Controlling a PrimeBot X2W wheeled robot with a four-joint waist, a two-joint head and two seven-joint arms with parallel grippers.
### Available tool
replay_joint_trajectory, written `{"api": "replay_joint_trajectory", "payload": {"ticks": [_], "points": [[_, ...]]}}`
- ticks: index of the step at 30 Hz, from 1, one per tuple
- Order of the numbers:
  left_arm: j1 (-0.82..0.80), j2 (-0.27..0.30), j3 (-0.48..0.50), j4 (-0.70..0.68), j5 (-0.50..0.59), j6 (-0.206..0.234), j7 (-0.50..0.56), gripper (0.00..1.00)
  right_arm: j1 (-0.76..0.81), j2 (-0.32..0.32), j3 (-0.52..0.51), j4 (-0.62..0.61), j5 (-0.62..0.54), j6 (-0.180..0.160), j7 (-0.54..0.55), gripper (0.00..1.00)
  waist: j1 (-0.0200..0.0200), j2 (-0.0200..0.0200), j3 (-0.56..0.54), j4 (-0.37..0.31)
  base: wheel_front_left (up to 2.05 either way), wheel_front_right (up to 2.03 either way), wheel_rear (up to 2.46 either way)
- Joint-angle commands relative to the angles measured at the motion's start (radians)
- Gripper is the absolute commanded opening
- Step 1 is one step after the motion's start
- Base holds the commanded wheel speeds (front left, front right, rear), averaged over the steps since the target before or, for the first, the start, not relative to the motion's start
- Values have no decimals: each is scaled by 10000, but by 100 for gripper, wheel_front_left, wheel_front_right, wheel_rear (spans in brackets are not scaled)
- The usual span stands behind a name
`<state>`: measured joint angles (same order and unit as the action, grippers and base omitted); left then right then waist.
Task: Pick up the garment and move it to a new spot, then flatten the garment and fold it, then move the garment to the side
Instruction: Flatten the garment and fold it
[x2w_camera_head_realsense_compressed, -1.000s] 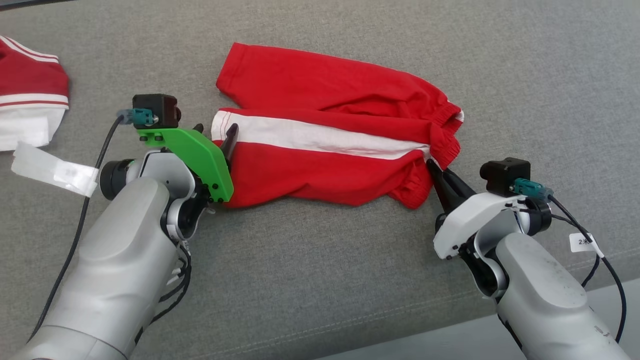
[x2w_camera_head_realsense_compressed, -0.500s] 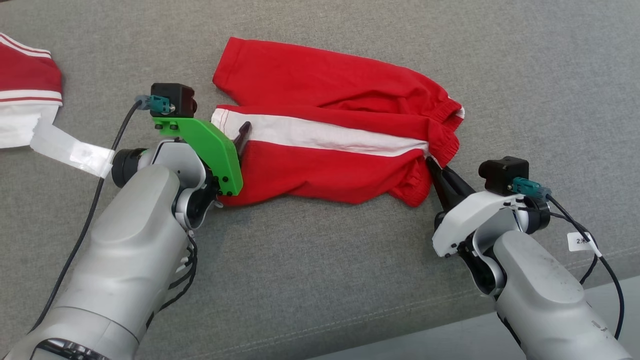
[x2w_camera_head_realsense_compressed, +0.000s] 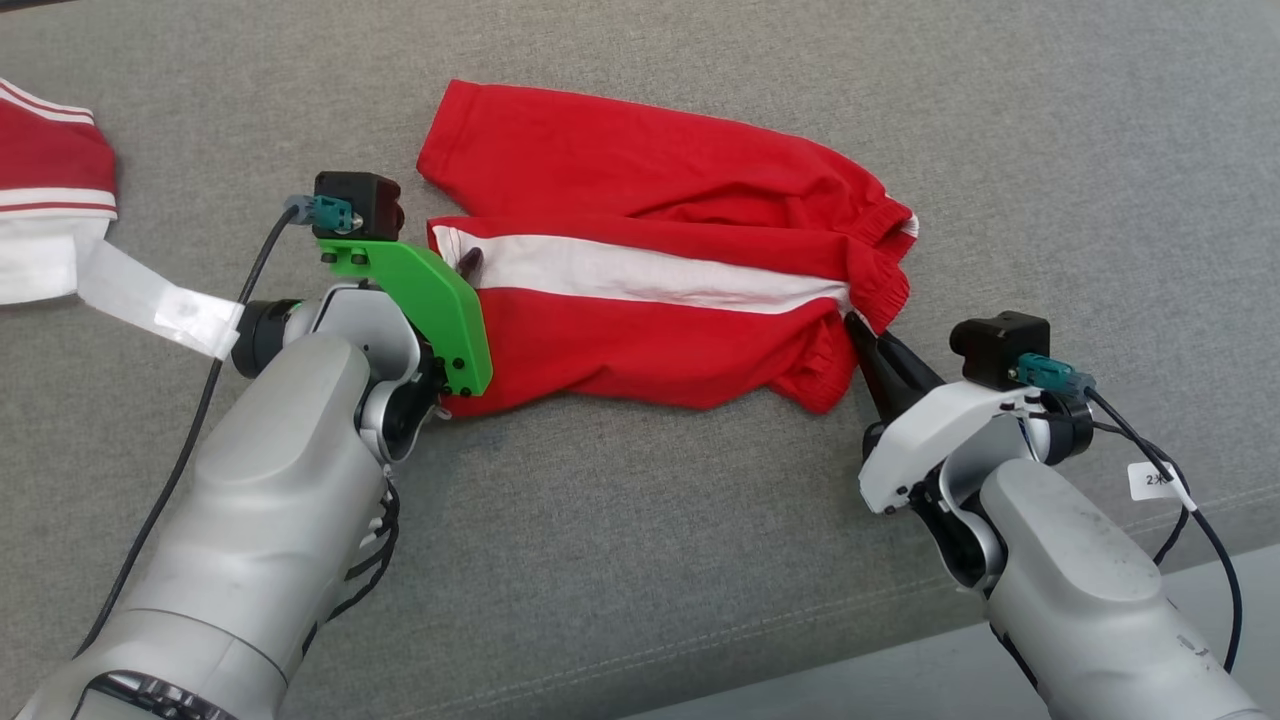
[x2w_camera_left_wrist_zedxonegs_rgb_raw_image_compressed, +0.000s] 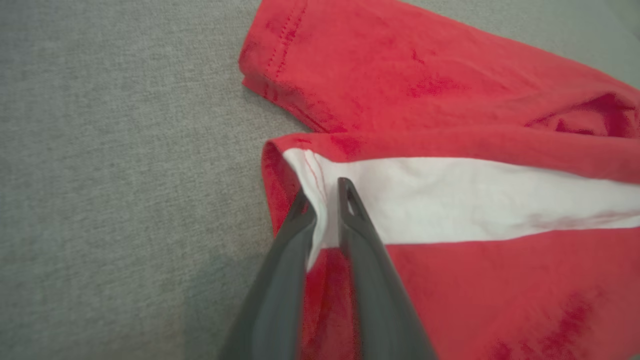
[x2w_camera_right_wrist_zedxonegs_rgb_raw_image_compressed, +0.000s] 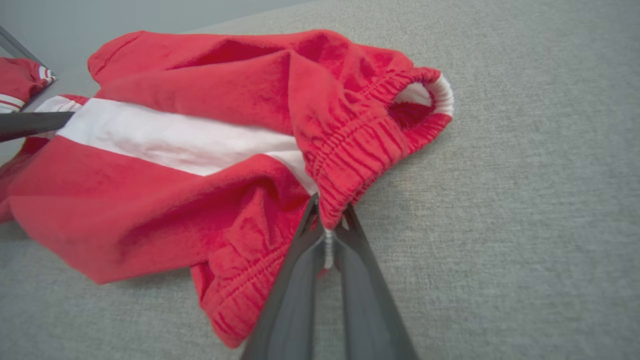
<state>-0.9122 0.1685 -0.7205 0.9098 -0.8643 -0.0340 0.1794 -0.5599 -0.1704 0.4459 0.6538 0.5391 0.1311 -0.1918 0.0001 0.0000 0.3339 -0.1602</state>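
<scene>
Lots of bare grey cushion (x2w_camera_head_realsense_compressed: 640, 560) along the near edge and toward the far right corner. In the way: red shorts (x2w_camera_head_realsense_compressed: 650, 345) across the middle, another red and white cloth (x2w_camera_head_realsense_compressed: 45, 165) at the left edge.

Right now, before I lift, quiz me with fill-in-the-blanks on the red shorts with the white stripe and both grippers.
The left gripper is closing on the leg ____ of the white-striped red shorts.
The right gripper pinches their elastic ____.
The woven fabric surface beneath is ____.
A second red-and-white garment lies at the robot's far ____.
Missing: hem; waistband; grey; left.
</scene>
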Motion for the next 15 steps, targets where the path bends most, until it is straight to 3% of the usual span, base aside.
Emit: {"api": "replay_joint_trajectory", "payload": {"ticks": [1,2,10,15], "points": [[-192,-8,11,2,34,7,-128,9,-123,-36,24,1,45,-5,-62,0,-1,0,-3,-19,0,0,0],[-216,-27,58,9,27,11,-283,0,-141,-65,32,0,44,-7,-76,0,-1,0,-12,-28,0,0,0],[210,-91,429,-310,-479,-442,-1078,0,-163,-367,132,-273,285,-5,-3,0,-1,0,-450,102,0,0,0],[768,180,970,-1243,-1175,-696,-1453,0,-227,-964,358,-982,776,-7,469,0,-1,0,-1043,358,0,0,0]]}}
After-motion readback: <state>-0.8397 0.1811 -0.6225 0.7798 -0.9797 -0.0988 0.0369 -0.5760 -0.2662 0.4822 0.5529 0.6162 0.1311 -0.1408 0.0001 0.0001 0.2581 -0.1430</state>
